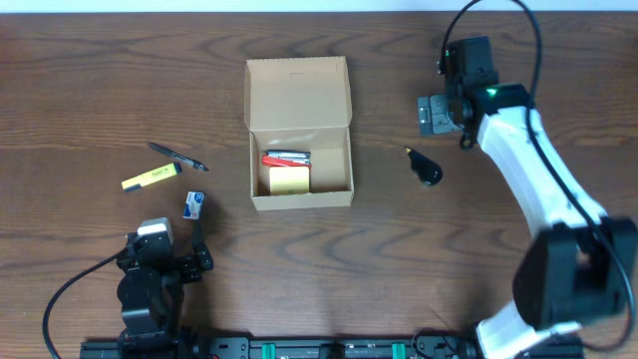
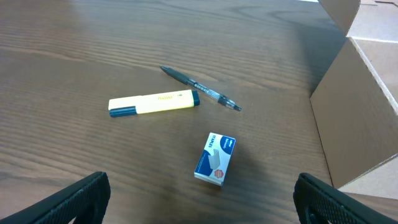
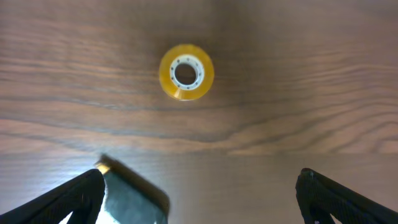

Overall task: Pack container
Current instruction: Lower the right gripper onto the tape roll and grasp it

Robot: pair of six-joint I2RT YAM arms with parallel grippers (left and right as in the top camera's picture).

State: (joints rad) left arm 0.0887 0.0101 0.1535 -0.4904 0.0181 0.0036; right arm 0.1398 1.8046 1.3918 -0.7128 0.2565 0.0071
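Observation:
The container, a tan cardboard box (image 1: 299, 95) with its flap lid open toward the far side, stands at mid-table; its side wall shows in the left wrist view (image 2: 357, 118). Inside lie a red item (image 1: 286, 158) and a yellow pad (image 1: 290, 180). My left gripper (image 1: 167, 254) (image 2: 199, 205) is open and empty, just short of a small blue-and-white box (image 1: 194, 205) (image 2: 215, 159). My right gripper (image 1: 455, 108) (image 3: 202, 202) is open above the table, with a yellow tape roll (image 3: 186, 71) ahead of it and a blurred grey object (image 3: 134, 199) by its left finger.
A yellow highlighter (image 1: 151, 178) (image 2: 153, 103) and a dark pen (image 1: 178, 157) (image 2: 200, 88) lie left of the box. A small black item (image 1: 427, 168) lies right of it. A grey gripper finger (image 1: 434, 115) sits beside the right wrist.

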